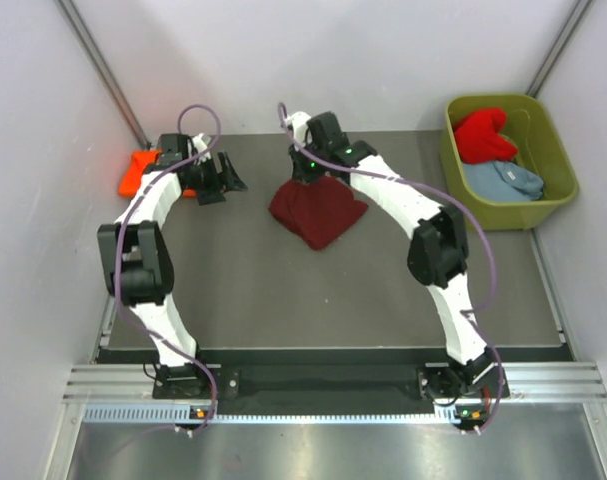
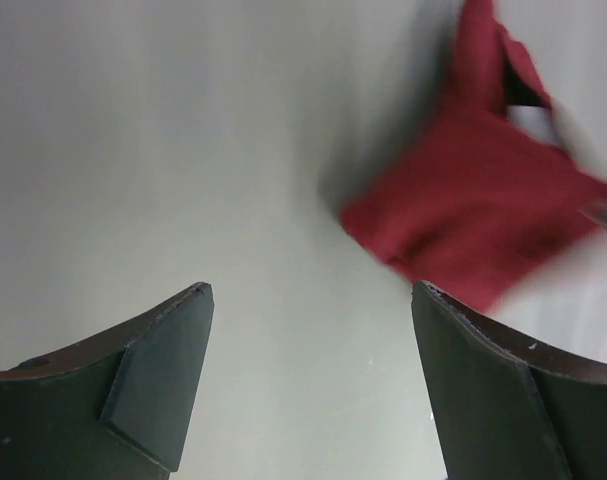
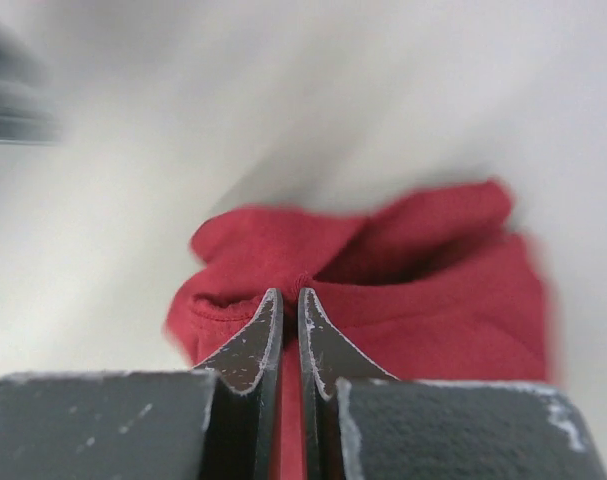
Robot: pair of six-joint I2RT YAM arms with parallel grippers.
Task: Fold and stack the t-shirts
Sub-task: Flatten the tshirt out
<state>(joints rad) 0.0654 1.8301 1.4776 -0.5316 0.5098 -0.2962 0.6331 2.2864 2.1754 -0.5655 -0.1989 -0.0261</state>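
- Seen from above, two white robot arms reach from the near edge over a dark grey table (image 1: 283, 300).
- The right gripper (image 1: 308, 172) is near the far middle of the table. Its two fingers are pressed together, pinching the top edge of a dark maroon t-shirt (image 1: 318, 210).
- The maroon t-shirt hangs from that grip in a bunched, unfolded heap. Its lower corner points toward the near side of the table. The bottom rests on the surface.
- In the right wrist view, the right gripper (image 3: 289, 300) has a hemmed fold of the maroon t-shirt (image 3: 433, 300) clamped between its closed tips. The background is blurred.
- The left gripper (image 1: 218, 180) is at the far left of the table, well apart from the maroon t-shirt.
- In the left wrist view, the left gripper (image 2: 313, 290) has its dark fingers (image 2: 163, 370) spread wide with only bare table between them. The maroon t-shirt (image 2: 473, 210) shows to the upper right, not touching them.
- A bright orange t-shirt (image 1: 138, 172) lies folded at the far left edge of the table, just beside the left arm's wrist and partly hidden by it.
- An olive-green tub (image 1: 558, 150) stands at the far right corner.
- Inside the tub, a bright red t-shirt (image 1: 483, 135) lies at the far end and a pale grey-blue t-shirt (image 1: 503, 180) at the near end, touching each other.
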